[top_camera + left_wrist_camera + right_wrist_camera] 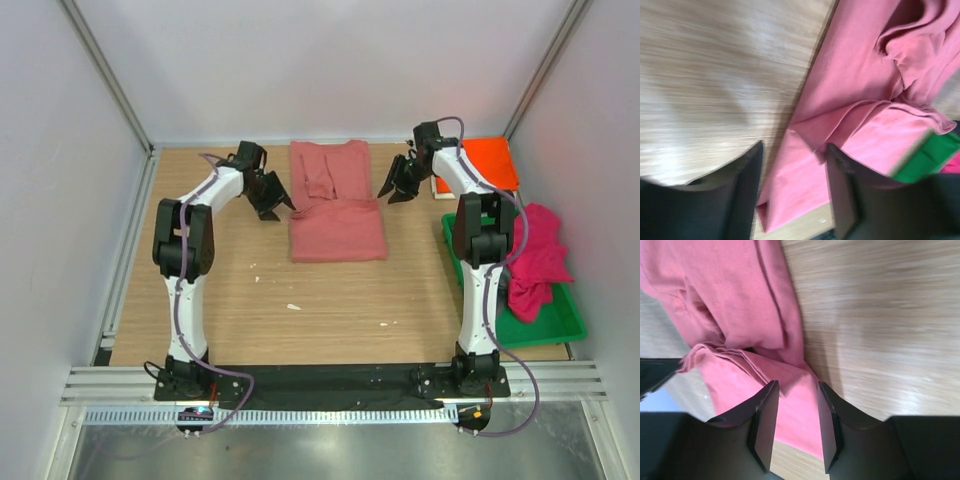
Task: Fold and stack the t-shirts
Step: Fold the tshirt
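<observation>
My left gripper (795,157) fills the bottom of its wrist view, jaws parted, nothing pinched, with the salmon-red t-shirt (860,100) lying under the gap. My right gripper (797,392) looks the same: jaws moderately apart over the shirt's edge, empty. The shirt sits partly folded at the middle of the table's (250,300) far edge, a gripper on each side. The orange t-shirt (480,160) lies flat in the far right corner. The magenta t-shirt (540,260) is heaped on the green tray (560,325) along the right edge, partly hidden by my right arm.
</observation>
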Controlling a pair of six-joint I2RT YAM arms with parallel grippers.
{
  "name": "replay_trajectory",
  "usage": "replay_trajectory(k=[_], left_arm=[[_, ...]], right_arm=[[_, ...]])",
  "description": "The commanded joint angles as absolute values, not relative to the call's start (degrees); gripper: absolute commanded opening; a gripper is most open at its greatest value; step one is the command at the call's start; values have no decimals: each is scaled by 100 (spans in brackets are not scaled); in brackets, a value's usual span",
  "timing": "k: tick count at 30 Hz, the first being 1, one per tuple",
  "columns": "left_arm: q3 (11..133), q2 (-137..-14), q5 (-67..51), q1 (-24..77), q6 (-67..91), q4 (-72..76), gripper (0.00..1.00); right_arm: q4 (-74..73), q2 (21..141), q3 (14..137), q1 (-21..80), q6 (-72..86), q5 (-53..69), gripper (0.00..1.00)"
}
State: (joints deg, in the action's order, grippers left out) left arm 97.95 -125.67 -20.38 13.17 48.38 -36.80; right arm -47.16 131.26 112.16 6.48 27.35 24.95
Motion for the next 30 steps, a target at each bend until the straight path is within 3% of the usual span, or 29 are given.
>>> replay_trajectory(k=[1, 2, 5, 9, 12, 13, 15, 23, 30], left_arm=[[10196, -11849, -1012, 1266, 3896, -4429, 58], [10091, -11674, -941, 1274, 3859, -4421, 64], [9609, -11049, -1247, 1414, 3858, -4184, 64], [8554, -10723, -2607, 1905, 4305, -2967, 45], [7834, -10757, -3418, 2248, 4744, -2077, 33], [7735, -10784, -3515, 2302, 4816, -1752, 26], [7586, -10933, -3691, 2408, 4886, -1530, 22], [7059, -11267, -3710, 2417, 4562, -1476, 18], [6672, -11294, -3419, 2356, 3885, -1968, 16]], right_arm=[[-5466, 12430, 11533, 615, 2154, 1636, 44], [-5397, 12228, 11349, 650, 2119, 1600, 44], [-4864, 11463, 10277, 913, 2241, 1985, 45], [-3518, 10881, 8618, 1230, 2907, 3047, 44], [-2691, 11047, 8280, 1502, 3471, 4033, 26], [-2594, 11135, 8218, 1599, 3515, 4147, 12], [-2400, 11390, 8200, 1757, 3560, 4437, 2], [-2101, 11918, 7902, 1775, 3428, 4790, 1], [-1943, 11672, 6577, 1433, 3199, 4737, 1]])
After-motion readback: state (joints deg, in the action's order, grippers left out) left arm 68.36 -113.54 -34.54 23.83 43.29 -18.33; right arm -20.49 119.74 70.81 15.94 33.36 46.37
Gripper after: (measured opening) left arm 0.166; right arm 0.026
